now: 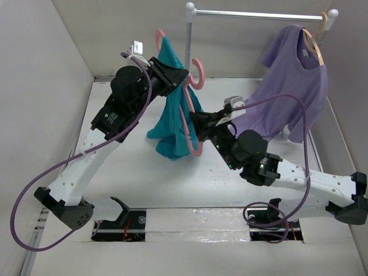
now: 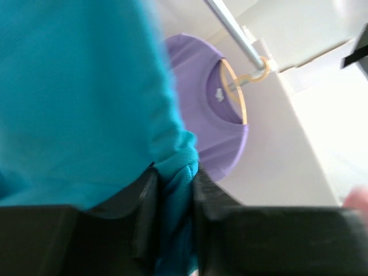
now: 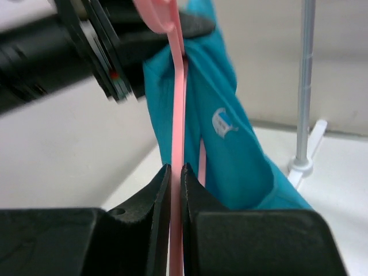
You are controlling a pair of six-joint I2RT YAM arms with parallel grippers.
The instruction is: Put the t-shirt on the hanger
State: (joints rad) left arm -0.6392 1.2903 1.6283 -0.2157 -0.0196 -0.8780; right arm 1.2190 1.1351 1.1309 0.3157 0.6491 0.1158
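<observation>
- The right hand (image 3: 175, 172) is clenched on the pink hanger's (image 3: 177, 103) thin bar, its arm reached toward 11 o'clock over the counter (image 1: 132, 172).
- At 12 o'clock of the hanging teal t-shirt (image 1: 169, 123), a fold is pinched by the left hand (image 2: 172, 190).
- The t-shirt is judged partly threaded onto the raised hanger; seating both shoulders is left.

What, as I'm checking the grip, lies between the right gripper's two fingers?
A thin bar of the pink hanger, pinched in the right gripper; the right wrist view shows it, with the t-shirt behind.
</observation>
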